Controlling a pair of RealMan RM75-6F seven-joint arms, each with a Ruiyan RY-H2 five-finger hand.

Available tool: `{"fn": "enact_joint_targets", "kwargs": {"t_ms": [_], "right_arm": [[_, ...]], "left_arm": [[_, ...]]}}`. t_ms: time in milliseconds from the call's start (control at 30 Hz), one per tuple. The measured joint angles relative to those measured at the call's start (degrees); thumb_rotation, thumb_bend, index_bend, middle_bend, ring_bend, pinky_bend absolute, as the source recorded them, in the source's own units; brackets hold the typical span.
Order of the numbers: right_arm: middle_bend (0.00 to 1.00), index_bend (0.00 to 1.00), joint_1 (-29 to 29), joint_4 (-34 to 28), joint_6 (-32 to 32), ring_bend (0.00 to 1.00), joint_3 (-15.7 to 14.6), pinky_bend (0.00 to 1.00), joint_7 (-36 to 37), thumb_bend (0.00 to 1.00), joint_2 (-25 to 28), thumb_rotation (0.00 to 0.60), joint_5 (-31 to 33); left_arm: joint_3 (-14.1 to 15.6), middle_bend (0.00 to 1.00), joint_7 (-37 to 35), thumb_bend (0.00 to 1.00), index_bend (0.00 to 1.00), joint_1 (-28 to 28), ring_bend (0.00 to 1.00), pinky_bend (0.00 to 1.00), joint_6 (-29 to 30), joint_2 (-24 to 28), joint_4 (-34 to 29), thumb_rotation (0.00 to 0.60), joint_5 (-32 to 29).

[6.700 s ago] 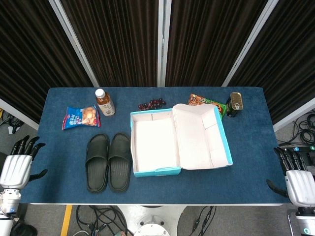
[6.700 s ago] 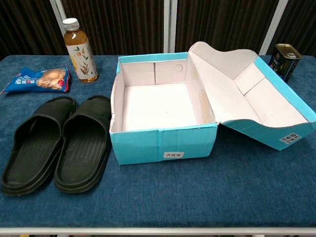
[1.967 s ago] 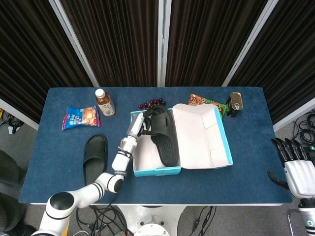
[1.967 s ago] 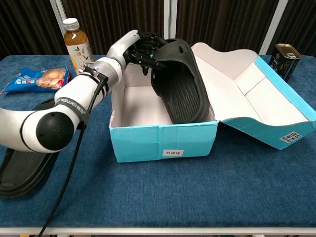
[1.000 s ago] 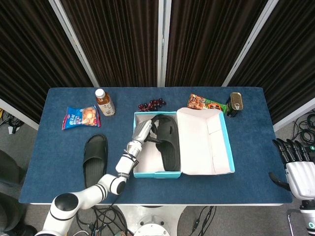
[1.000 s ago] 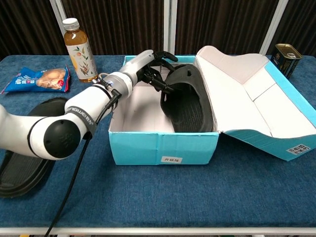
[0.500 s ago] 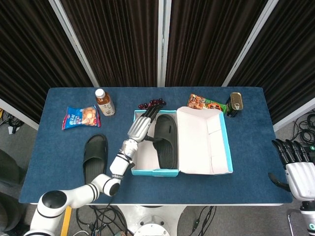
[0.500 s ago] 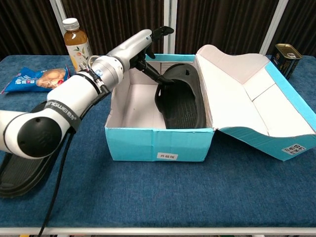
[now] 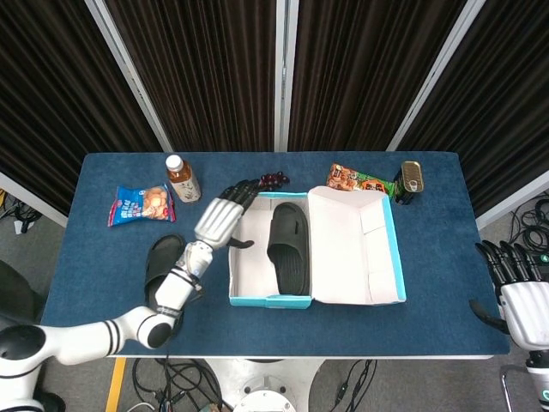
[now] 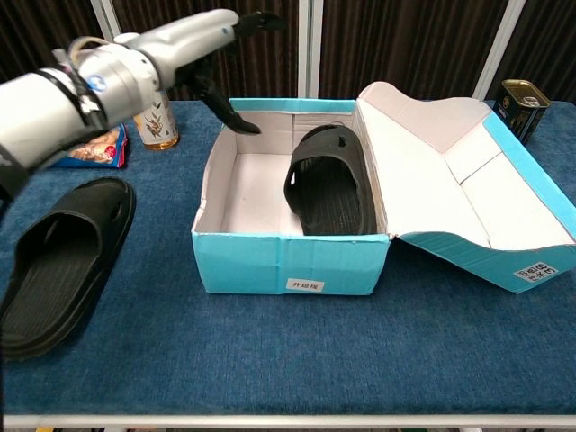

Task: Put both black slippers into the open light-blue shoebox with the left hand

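Observation:
One black slipper (image 9: 289, 247) (image 10: 329, 192) lies inside the open light-blue shoebox (image 9: 268, 299) (image 10: 288, 264), against its right side. The other black slipper (image 9: 161, 262) (image 10: 59, 256) lies on the blue table left of the box. My left hand (image 9: 220, 218) (image 10: 193, 36) hovers open above the box's left wall, fingers spread, holding nothing. My right hand (image 9: 520, 296) rests open at the table's far right edge, seen only in the head view.
A tea bottle (image 9: 181, 178) (image 10: 153, 115) and a blue snack bag (image 9: 141, 204) (image 10: 88, 148) sit at the back left. Dark grapes (image 9: 273, 179), an orange snack packet (image 9: 357, 181) and a tin can (image 9: 412, 181) (image 10: 520, 107) stand behind the box. The box lid (image 10: 468, 193) lies open to the right.
My left hand has let go of the slipper in the box and moved leftwards, out of the box. The slipper now lies flat inside.

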Motion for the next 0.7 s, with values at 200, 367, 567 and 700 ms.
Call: {"fn": "enact_joint_targets", "kwargs": {"t_ms": [200, 367, 567, 700], "right_arm": [[0.09, 0.0, 0.62, 0.94, -1.0, 0.0, -0.01, 0.07, 0.97, 0.12, -0.77, 0.6, 0.05], [0.09, 0.0, 1.17, 1.43, -1.77, 0.0, 0.08, 0.07, 1.22, 0.12, -1.16, 0.6, 0.14], [0.09, 0.0, 2.22, 1.56, -3.04, 0.0, 0.16, 0.07, 1.26, 0.12, -1.58, 0.6, -0.05], [0.09, 0.0, 2.28, 1.7, -3.13, 0.0, 0.16, 0.07, 1.34, 0.12, -1.67, 0.6, 0.17]], "left_arm": [[3.28, 0.0, 3.79, 0.0, 0.11, 6.53, 0.18, 0.33, -0.18, 14.26, -11.24, 0.6, -7.84], [9.02, 0.02, 6.3, 0.0, 0.11, 11.87, 0.47, 0.59, -0.33, 20.84, -16.15, 0.6, -12.45], [13.01, 0.02, 7.12, 0.0, 0.11, 13.41, 0.57, 0.68, -3.06, 21.37, -17.18, 0.6, -15.25], [13.0, 0.03, 6.16, 0.0, 0.11, 12.71, 0.59, 0.68, -6.03, 20.68, -16.42, 0.6, -17.16]]}}
